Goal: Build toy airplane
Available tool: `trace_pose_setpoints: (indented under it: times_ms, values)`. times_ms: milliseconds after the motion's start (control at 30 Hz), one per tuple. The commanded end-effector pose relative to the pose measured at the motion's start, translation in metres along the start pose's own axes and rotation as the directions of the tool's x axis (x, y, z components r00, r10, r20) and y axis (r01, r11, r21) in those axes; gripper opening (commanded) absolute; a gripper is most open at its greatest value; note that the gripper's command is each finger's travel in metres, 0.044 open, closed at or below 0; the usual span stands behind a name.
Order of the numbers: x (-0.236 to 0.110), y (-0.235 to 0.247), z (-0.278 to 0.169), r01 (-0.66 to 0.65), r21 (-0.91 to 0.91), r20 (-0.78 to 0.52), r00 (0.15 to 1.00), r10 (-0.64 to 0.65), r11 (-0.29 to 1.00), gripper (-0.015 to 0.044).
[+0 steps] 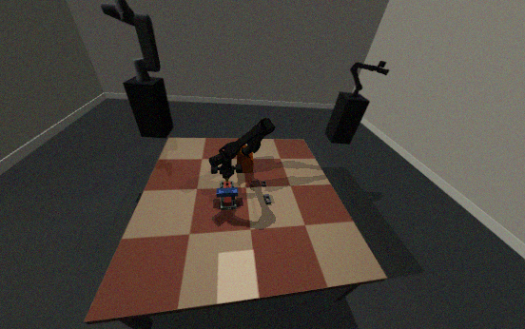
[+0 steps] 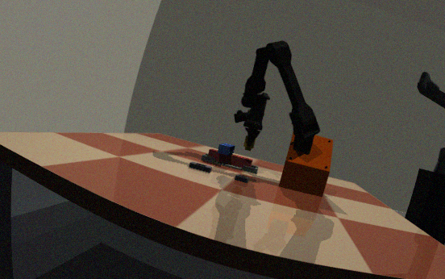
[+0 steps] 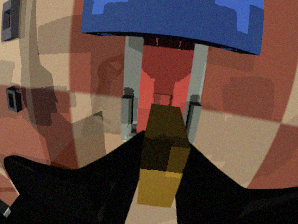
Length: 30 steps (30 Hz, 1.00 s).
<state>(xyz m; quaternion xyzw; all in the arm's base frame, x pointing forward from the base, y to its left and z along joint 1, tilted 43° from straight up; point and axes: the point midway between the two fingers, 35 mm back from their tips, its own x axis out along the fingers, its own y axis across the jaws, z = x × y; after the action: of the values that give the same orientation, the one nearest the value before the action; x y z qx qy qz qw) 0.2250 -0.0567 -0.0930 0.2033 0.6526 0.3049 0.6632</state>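
Note:
The red fuselage [image 1: 228,201] [image 2: 235,159] [image 3: 164,72] lies in the grey jig cradle [image 1: 222,205] [image 2: 251,168] [image 3: 133,63] near the table's middle. The blue wing [image 1: 226,191] [image 2: 226,148] [image 3: 173,10] sits across the top of the fuselage. My gripper [image 1: 227,181] [image 2: 250,142] [image 3: 161,163] is shut on the yellow tail fin [image 2: 249,143] [image 3: 160,169]. It holds the fin a little above the fuselage's tail end, in line with the cradle. The tail socket shows just above the fin in the wrist view.
The arm's orange base block [image 1: 245,161] [image 2: 307,164] stands behind the jig. Two small dark blocks [image 1: 267,199] [image 2: 200,167] [image 2: 241,178] lie on the checkered table [image 1: 166,214] beside the jig. Two black pedestals with camera arms [image 1: 147,105] [image 1: 346,116] stand on the floor beyond the table.

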Motion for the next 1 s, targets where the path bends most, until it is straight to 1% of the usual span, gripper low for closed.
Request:
trace_pose_setpoints:
  times_ms: [0,633,833,967]
  values:
    - [0.005,0.0,0.0,0.001,0.0,-0.002,1.0,-0.001,1.0,0.0065]
    - [0.036,0.0,-0.001,-0.001,-0.001,-0.001,1.0,0.001,1.0,0.0065]
    - [0.038,0.0,-0.001,-0.001,-0.001,-0.001,1.0,0.001,1.0,0.0065]
    - [0.037,0.0,-0.001,0.0,-0.005,-0.006,1.0,0.0,1.0,0.0038]
